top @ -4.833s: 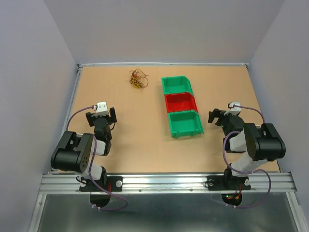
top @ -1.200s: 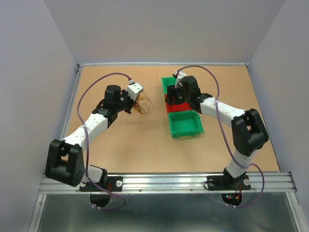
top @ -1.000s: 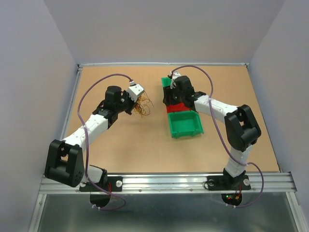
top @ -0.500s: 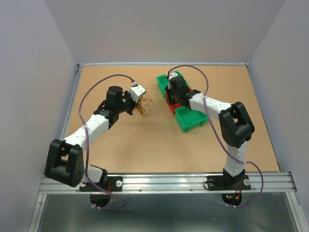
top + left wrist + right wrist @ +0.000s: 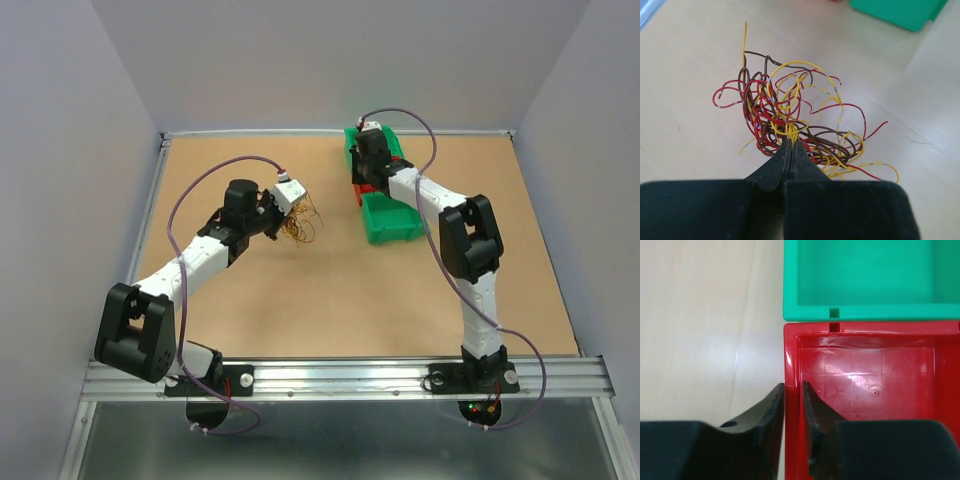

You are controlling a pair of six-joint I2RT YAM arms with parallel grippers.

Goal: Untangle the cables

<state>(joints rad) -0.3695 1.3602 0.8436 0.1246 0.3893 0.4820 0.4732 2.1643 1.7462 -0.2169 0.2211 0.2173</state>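
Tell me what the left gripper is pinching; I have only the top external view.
Observer: The left gripper is closed on the cables, gripping the near edge of a tangle of red, yellow and dark brown strands.
Operator: Report the right gripper too.
Observer: The right gripper straddles a side wall of the red bin, one finger inside and one outside, not clamped on it.

left arm (image 5: 195, 258) extended | left fingers (image 5: 772, 170) pinched together | right arm (image 5: 425, 195) stretched far (right fingers (image 5: 767, 412) barely parted)
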